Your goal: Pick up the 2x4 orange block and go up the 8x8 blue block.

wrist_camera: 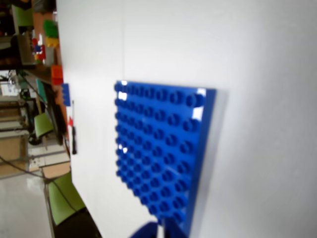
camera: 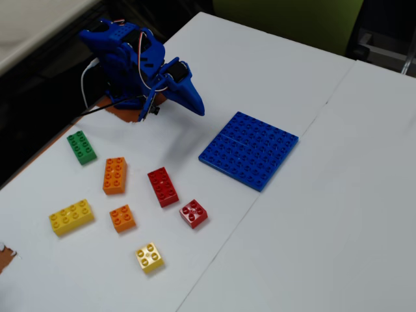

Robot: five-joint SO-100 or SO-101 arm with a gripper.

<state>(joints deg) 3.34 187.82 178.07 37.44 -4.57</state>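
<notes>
Fingers (camera: 197,107) tucked at folded arm, pointing down-right in fixed view; clenched or released: cannot tell, nothing between them. 2x4 orange block (camera: 114,175) flat on bench (camera: 338,214), between green brick (camera: 81,147) and red 2x4 brick (camera: 162,186), gaps all round. 8x8 blue block (camera: 249,150) well right, edges clear.

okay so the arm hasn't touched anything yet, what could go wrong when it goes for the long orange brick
1. The 2x4 orange block has a smaller square orange brick just below it in the fixed view, and a red oblong brick beside it; the claw could pick the wrong one or nudge a neighbour.
2. The wrist view shows only the 8x8 blue block, not the orange brick, so that view gives no guidance for the first approach.
</notes>
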